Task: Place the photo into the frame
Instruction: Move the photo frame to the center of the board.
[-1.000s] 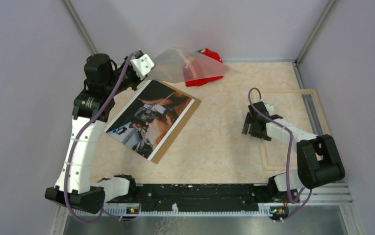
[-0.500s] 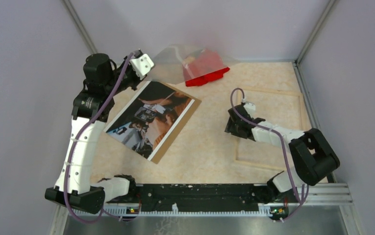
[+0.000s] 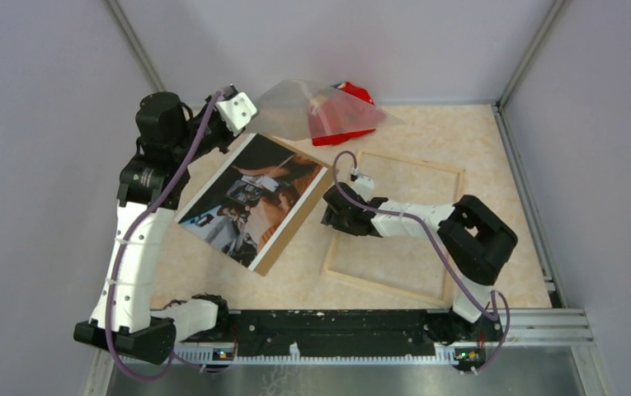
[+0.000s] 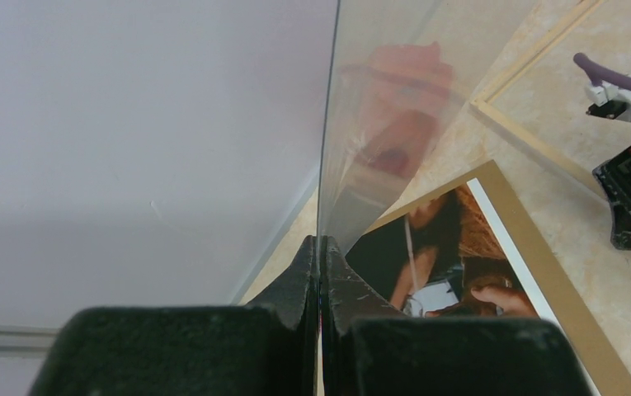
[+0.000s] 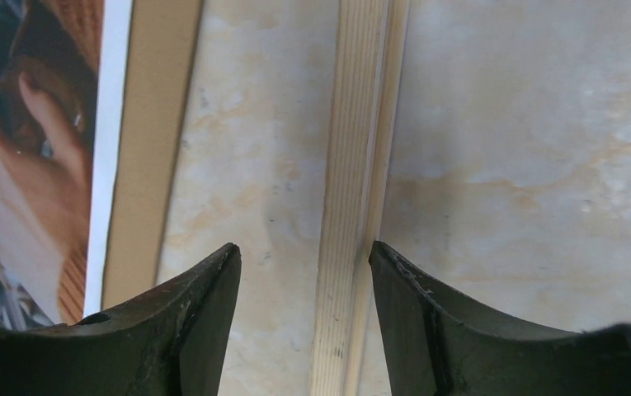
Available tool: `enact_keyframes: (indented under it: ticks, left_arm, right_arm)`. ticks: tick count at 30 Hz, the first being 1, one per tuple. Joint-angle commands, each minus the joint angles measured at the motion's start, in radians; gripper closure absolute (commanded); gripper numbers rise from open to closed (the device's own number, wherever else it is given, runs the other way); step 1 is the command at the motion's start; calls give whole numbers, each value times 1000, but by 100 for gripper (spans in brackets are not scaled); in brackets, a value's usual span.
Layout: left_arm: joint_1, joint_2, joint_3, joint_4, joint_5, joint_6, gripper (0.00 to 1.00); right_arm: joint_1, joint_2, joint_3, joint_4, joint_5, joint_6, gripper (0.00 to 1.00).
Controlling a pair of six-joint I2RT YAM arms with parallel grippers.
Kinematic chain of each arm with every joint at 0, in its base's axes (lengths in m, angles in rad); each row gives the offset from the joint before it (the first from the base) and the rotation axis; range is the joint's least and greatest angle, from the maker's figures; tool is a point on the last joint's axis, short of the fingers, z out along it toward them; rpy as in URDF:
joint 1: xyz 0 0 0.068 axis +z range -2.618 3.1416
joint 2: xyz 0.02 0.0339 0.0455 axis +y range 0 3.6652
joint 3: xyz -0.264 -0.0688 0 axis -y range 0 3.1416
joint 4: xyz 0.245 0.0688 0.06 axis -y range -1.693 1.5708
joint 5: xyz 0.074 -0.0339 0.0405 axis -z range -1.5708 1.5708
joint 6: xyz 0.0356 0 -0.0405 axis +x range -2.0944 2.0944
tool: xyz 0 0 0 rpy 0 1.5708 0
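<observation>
**Fig.** Top view plus both wrist views.

**Layout.** Photo (image 3: 250, 194) lies face up on brown backing board (image 3: 294, 220), left-centre of bench (image 3: 493, 165). It is not yet in frame (image 3: 411, 162). Frame lies flat just right of it, not touching, w/ bare bench showing inside.

**Left pincer** (image 4: 322, 247): fully closed on edge of a clear sheet (image 3: 295, 103). Sheet is held raised over far middle of bench, in front of a red object (image 3: 346, 120).

**Right pincer** (image 5: 303, 256): partly open, fingers straddling frame's left rail. Right finger is at rail's edge and left finger stands clear of it, so nothing is clamped.

**Risks (judgement):**
- (a) Rail is only bracketed, not pinched, so a sideways push may let frame pivot or slip out from btw. fingers.
- (b) Frame's far-left corner sits near board's right edge. More leftward travel could shove or ride over board and shift photo.
- (c) Clear sheet is thin and gripped at one edge only, so it may flex, sag or swing down onto photo.
- (d) Photo appears to lie loose on board. A knock could skew it and complicate pickup.
</observation>
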Motion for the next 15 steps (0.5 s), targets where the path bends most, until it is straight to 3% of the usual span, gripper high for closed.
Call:
enact_keyframes:
  ticks: [1,15]
  left_arm:
    - [2,-28,40,12,4,-4,100]
    - [2,15,75,-8,24,-74,100]
  right_arm:
    - [37,85,76,-61,-44,29,40]
    - [107,104,91,109,-243,-202,34]
